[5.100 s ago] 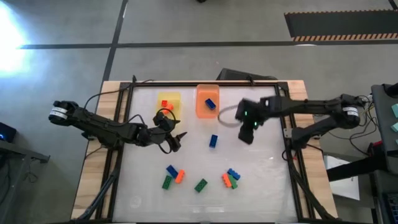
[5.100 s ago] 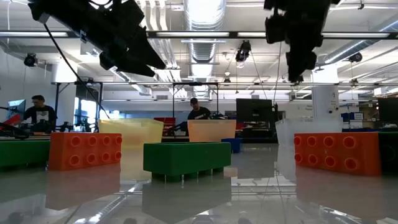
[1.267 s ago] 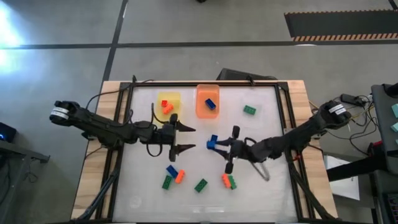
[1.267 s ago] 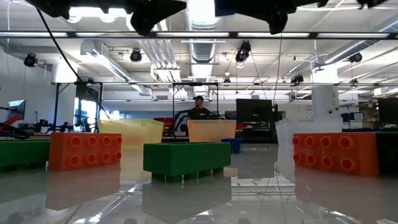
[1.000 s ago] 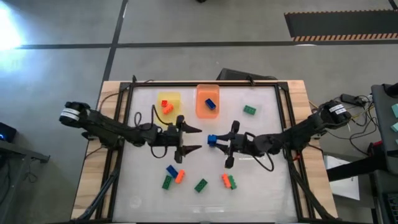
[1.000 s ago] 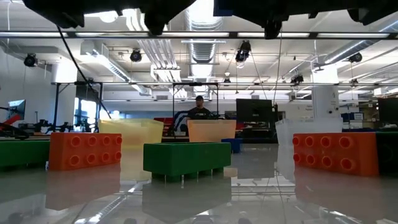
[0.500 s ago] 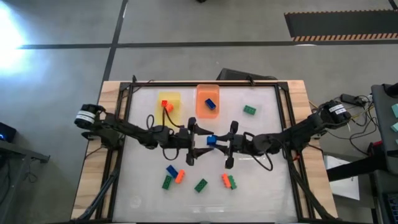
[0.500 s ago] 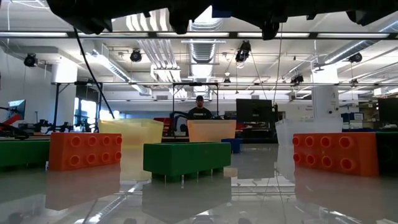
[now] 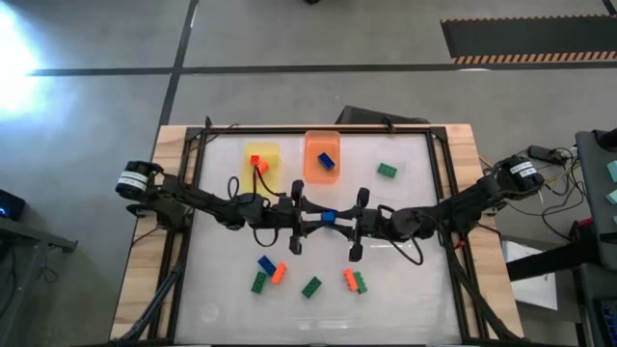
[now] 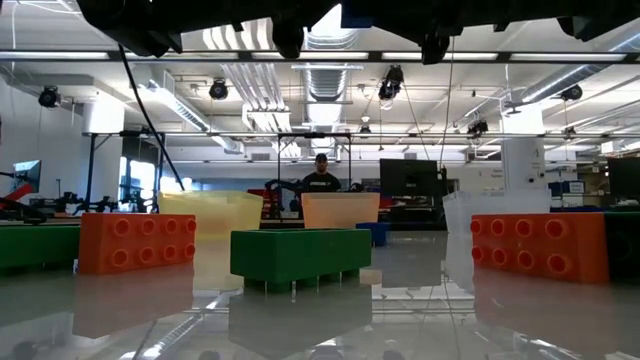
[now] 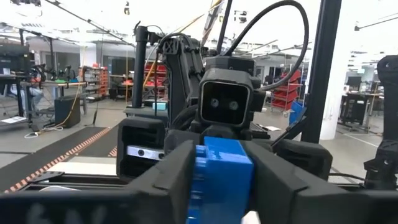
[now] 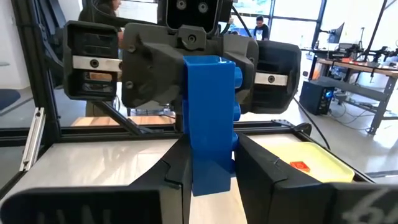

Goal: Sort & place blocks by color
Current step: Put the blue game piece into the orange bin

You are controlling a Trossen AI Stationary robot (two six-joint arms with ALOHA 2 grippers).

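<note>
A blue block (image 9: pixel 328 217) hangs in the air over the table's middle, between my two grippers. My left gripper (image 9: pixel 318 217) comes from the left and is shut on the block's left end. My right gripper (image 9: pixel 337 219) faces it from the right, shut on the other end. In the left wrist view the block (image 11: pixel 221 177) sits between my two fingers. The right wrist view shows the block (image 12: pixel 208 118) reaching into the left gripper. Loose blocks lie nearer the front: a blue, orange and green group (image 9: pixel 267 272), a green one (image 9: pixel 310 286) and an orange-green pair (image 9: pixel 353 280). My left gripper pinches the blue block's left end by its two sides (image 11: pixel 198 177) between both fingers. The fingers lie level, coming from the table's left, along the block. The block is lifted clear of the table. My right gripper pinches the block's right end (image 12: pixel 200 165) between its two fingers, level, from the table's right. The block reaches out past the fingertips toward the left gripper, its studs turned sideways, clear of the table.
At the back stand a yellow tray (image 9: pixel 270 152) holding an orange block (image 9: pixel 256 162) and an orange tray (image 9: pixel 313 169) holding a blue block (image 9: pixel 328 161). A green block (image 9: pixel 387 171) lies at the back right. A black frame (image 9: pixel 318 130) rims the table. People stand in the room behind.
My left gripper has gone toward the table's right edge, up to the blue block that my right gripper holds in the air, and has shut on the block's left end. The right gripper and the block have risen.
</note>
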